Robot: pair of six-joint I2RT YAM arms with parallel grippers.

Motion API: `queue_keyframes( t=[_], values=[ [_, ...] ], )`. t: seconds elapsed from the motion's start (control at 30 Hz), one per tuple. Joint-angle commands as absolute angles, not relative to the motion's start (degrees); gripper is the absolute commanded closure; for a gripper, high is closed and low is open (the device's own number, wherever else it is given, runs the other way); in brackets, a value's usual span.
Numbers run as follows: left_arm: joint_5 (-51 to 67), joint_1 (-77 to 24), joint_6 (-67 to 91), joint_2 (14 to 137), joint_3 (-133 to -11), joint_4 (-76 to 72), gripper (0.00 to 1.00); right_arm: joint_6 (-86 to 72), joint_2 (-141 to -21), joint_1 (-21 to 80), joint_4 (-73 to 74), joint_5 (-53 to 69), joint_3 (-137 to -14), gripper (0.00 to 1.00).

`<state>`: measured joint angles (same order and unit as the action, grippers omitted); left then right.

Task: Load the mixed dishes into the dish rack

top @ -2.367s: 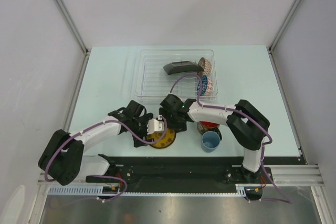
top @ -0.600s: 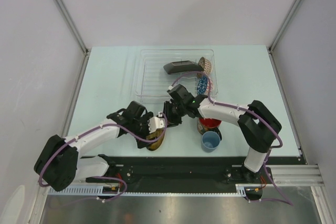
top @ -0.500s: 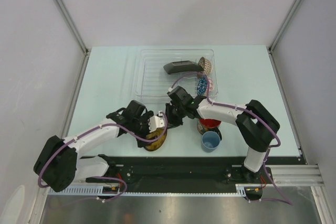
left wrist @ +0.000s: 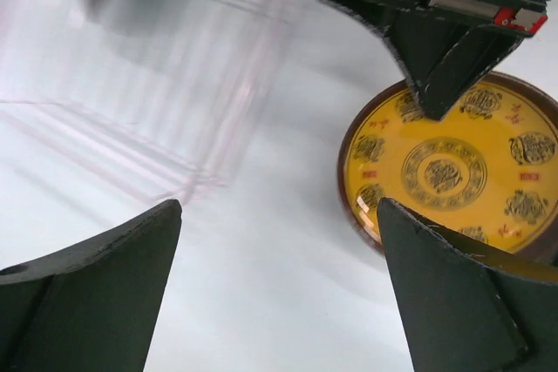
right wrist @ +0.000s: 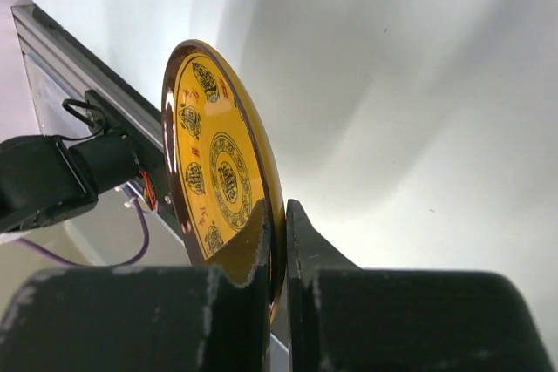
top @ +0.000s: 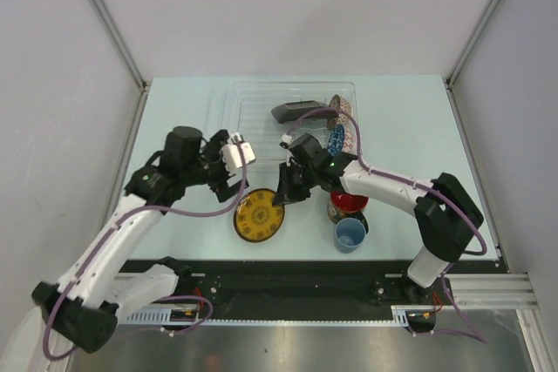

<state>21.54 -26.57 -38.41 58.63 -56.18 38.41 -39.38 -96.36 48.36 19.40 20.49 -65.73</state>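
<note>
Two grippers shared the yellow round saucer [top: 260,214] half a second ago; now only the right gripper [right wrist: 277,215] pinches its rim, fingers clamped either side of the edge; the left gripper [left wrist: 277,206] has let go, fingers spread wide and empty, and has drawn back toward the near-left corner of the dish rack [top: 253,102]; the saucer faces up outside the rack, left of the dark mug [top: 347,205]; whether it touches the table [top: 174,119] I cannot tell.

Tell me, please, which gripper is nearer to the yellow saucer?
Right. The right gripper grips the yellow saucer by its rim, jaws shut on it; the left gripper hangs open beside the saucer, not touching it.
</note>
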Motion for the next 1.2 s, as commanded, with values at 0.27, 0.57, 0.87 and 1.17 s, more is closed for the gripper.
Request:
queue_keyframes(
  t=[0.27, 0.57, 0.87, 1.17],
  values=[
    [18.2, -7.83, -27.96, 45.53, -66.89, 40.7, 0.0, 0.64, -75.51, 49.48, 14.72, -8.49, -78.13, 1.0],
    [25.22, 8.6, -20.39, 49.12, -65.22, 38.5, 0.0, 60.43, -75.32, 50.1, 2.47, -19.23, -77.96, 1.0],
    [29.35, 14.06, -16.8, 53.96, -64.51, 35.33, 0.0, 73.12, -79.54, 46.23, 6.24, -18.82, -75.16, 1.0],
    [30.59, 14.24, -15.29, 55.02, -63.46, 33.05, 0.0, 70.67, -78.4, 44.65, 8.35, -13.1, -68.74, 1.0]
  ],
)
